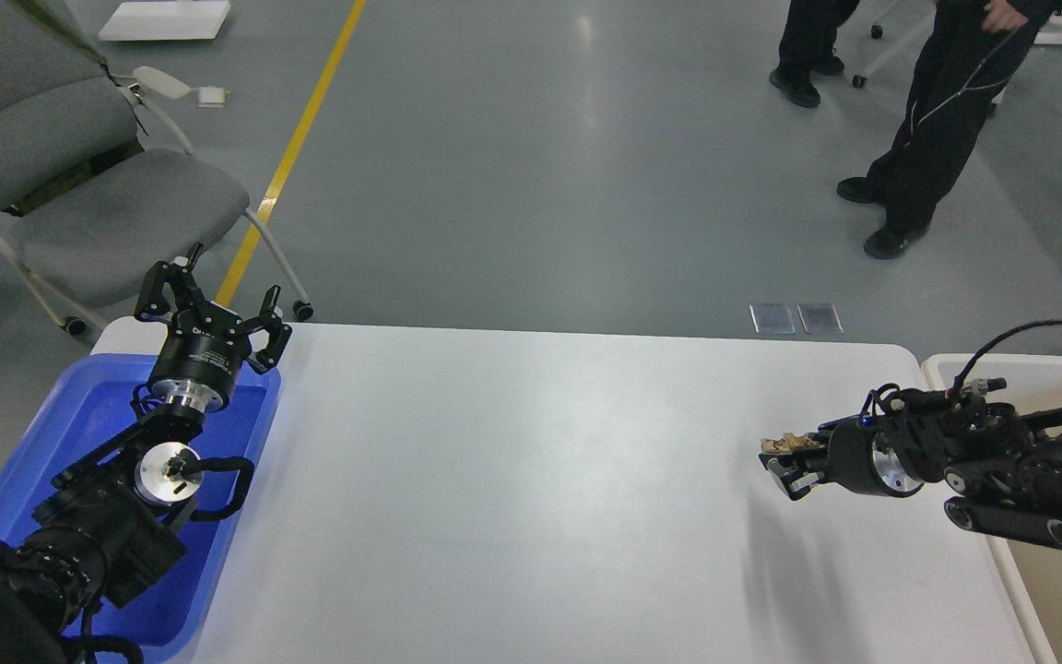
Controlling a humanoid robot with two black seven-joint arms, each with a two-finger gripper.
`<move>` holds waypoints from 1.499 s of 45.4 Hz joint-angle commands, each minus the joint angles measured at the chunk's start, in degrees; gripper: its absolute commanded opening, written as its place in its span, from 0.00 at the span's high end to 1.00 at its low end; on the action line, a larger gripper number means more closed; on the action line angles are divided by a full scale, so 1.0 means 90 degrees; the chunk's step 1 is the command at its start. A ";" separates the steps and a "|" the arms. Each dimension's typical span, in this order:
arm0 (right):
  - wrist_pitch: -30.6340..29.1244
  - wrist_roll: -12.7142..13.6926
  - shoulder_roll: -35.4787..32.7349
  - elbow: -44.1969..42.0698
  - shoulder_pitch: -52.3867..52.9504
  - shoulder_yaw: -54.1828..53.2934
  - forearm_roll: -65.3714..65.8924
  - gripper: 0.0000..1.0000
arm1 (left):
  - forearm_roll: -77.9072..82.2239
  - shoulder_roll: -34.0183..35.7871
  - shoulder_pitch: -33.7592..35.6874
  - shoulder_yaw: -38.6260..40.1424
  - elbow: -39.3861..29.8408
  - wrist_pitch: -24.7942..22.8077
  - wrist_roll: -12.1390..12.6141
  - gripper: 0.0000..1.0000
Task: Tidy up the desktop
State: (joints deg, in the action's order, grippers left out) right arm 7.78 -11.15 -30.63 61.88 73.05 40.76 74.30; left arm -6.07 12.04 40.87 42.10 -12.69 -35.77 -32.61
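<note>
Right hand (784, 466) pinching a small tan scrap above the desktop (531, 498), left hand (213, 309) spread wide, empty

Black jointed arms, silver wrist discs, looped black cables, two-finger left pincer (215, 305), right pincer (778, 468)

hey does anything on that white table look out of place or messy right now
Hardly anything. The desktop looks bare and clean, with no spills. The one oddity is a small crumpled tan scrap pinched in the right gripper above the table's right side. The left gripper hangs open over the blue tray.
</note>
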 commanded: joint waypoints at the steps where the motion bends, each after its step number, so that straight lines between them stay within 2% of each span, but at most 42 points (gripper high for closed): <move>1: -0.0513 -0.0001 -0.0581 0.0732 0.0964 0.0080 -0.0013 1.00 | 0.0001 0.0000 0.0000 0.0000 0.0004 0.0000 0.0000 0.00; 10: -0.0835 -0.0011 -0.1060 0.1367 0.1921 0.0334 -0.0013 1.00 | 0.0001 0.0000 0.0000 0.0000 -0.0006 0.0000 0.0000 0.00; 23: -0.1646 -0.0196 -0.1441 0.1513 0.2781 0.0276 -0.0013 1.00 | 0.0001 0.0000 0.0000 0.0000 0.0004 0.0000 0.0000 0.00; 35: -0.1744 -0.0206 -0.1548 0.1572 0.2957 0.0295 -0.0003 1.00 | 0.0001 0.0000 0.0000 0.0000 0.0004 0.0000 0.0000 0.00; 44: -0.1744 -0.0206 -0.1958 0.1416 0.2694 0.0295 0.0046 1.00 | 0.0001 0.0000 0.0000 -0.0010 0.0004 0.0000 0.0000 0.00; 53: -0.1636 -0.0274 -0.2388 0.0733 0.1845 0.0159 0.0016 1.00 | 0.0001 0.0000 0.0000 0.0000 0.0004 0.0000 0.0000 0.00; 68: -0.1627 -0.0460 -0.3179 -0.0673 0.0478 -0.0964 -0.0227 1.00 | 0.0001 0.0000 0.0000 0.0000 0.0004 0.0000 0.0000 0.00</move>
State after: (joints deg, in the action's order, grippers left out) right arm -6.97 -14.29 -54.68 64.17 85.76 37.67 74.09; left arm -6.06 12.04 40.87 42.09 -12.70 -35.77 -32.61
